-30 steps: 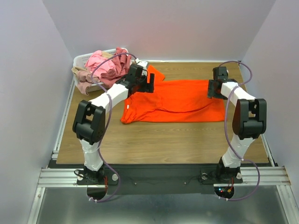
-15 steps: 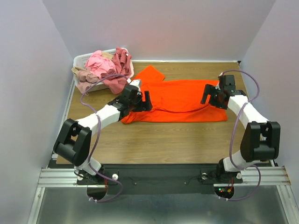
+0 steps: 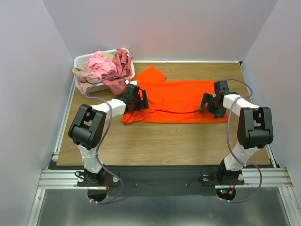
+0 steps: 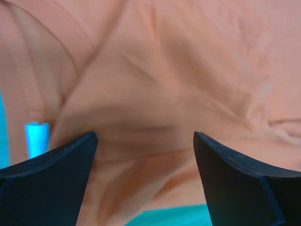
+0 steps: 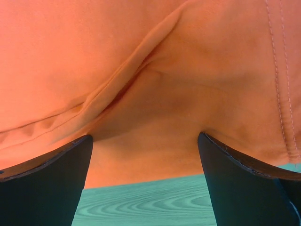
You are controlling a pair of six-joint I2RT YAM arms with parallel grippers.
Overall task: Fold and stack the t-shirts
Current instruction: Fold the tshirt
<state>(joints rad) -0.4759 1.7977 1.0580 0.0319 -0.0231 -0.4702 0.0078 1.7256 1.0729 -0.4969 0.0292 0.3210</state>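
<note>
Your orange t-shirt [image 3: 178, 101] lies spread on the surface [image 3: 164, 141], light, limp and quick to bunch, so with left hand [image 3: 139, 100] and right hand [image 3: 209, 104] both gaping over its near edge, pinch the edge at both ends.

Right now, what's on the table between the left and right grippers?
Only the orange t-shirt, spread out with a few creases, spans from the left gripper to the right gripper. The top external view shows nothing else there.
</note>
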